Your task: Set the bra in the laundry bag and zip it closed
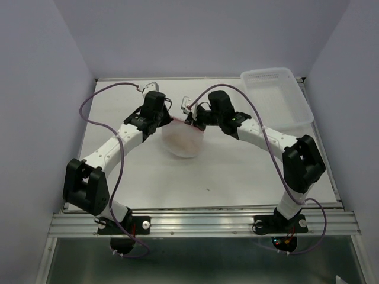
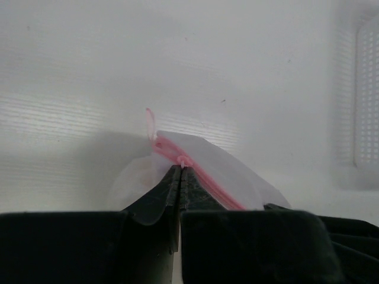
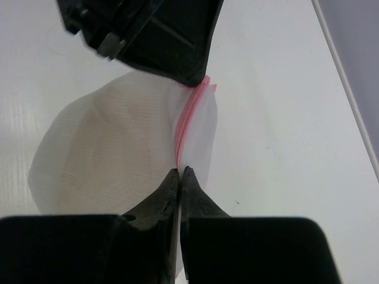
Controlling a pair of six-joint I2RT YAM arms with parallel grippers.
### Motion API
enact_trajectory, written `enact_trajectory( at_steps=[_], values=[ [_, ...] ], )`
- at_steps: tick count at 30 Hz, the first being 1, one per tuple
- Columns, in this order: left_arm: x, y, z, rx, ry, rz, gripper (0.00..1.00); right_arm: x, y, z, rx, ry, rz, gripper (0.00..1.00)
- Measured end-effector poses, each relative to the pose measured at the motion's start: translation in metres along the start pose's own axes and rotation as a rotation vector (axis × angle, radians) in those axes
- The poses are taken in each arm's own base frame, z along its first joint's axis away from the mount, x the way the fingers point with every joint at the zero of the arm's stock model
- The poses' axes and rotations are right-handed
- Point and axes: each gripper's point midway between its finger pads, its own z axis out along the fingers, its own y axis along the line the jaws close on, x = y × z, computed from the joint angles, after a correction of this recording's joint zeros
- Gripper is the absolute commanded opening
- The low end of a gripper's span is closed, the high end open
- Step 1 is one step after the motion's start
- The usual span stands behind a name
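— While both arms lean in toward it, where is the laundry bag (image 1: 183, 142)?
— Mid-tabletop (image 1: 237, 177), domed, with its pink zipper (image 3: 185, 121) on the far side. A peach tint through the mesh looks like the bra (image 3: 89, 136) inside.
— And the fingers?
— The left fingers (image 2: 172, 183) are pressed together on the zipper rim by the slider. The right fingers (image 3: 170, 184) are pinched closed partway along the zipper line. The white basket (image 1: 266, 73) sits well apart, far right.

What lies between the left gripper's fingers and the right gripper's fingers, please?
In the right wrist view, the pink zipper of the laundry bag runs from the right gripper to the left gripper; nothing else lies there.
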Motion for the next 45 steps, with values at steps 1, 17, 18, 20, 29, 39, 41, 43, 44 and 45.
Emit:
enact_trajectory(
  at_steps=[1,17,18,20,29,39,41,43,44,45],
  values=[
    [-0.001,0.007,0.002,-0.013,0.001,-0.009,0.0,0.0,0.002,-0.002,-0.001,-0.001,-0.007,0.01],
    [0.012,0.052,0.029,-0.068,0.091,-0.082,0.0,0.01,0.014,-0.013,0.006,0.019,-0.068,0.34],
    [0.011,0.05,0.029,-0.055,0.086,-0.08,0.0,0.011,0.013,-0.013,0.015,0.025,-0.061,0.5],
    [0.008,0.057,0.03,-0.068,0.068,-0.073,0.0,0.015,0.01,-0.015,0.029,0.041,-0.044,0.7],
    [-0.025,0.052,-0.001,-0.048,-0.063,-0.069,0.0,0.012,0.005,-0.017,0.048,0.029,0.048,0.75],
    [-0.022,0.006,-0.014,0.004,-0.1,-0.042,0.0,-0.012,0.006,-0.018,0.02,-0.029,0.034,0.74],
    [-0.021,-0.002,-0.012,0.014,-0.094,-0.047,0.0,-0.022,0.003,-0.018,0.029,-0.044,0.02,0.73],
    [-0.019,-0.005,-0.007,0.011,-0.086,-0.058,0.0,-0.032,-0.003,-0.017,0.049,-0.056,0.006,0.73],
    [-0.018,-0.004,-0.004,0.006,-0.082,-0.063,0.0,-0.035,-0.006,-0.016,0.061,-0.057,0.001,0.72],
    [-0.015,-0.004,-0.002,0.0,-0.075,-0.065,0.0,-0.037,-0.007,-0.015,0.067,-0.058,-0.002,0.72]
  ],
)
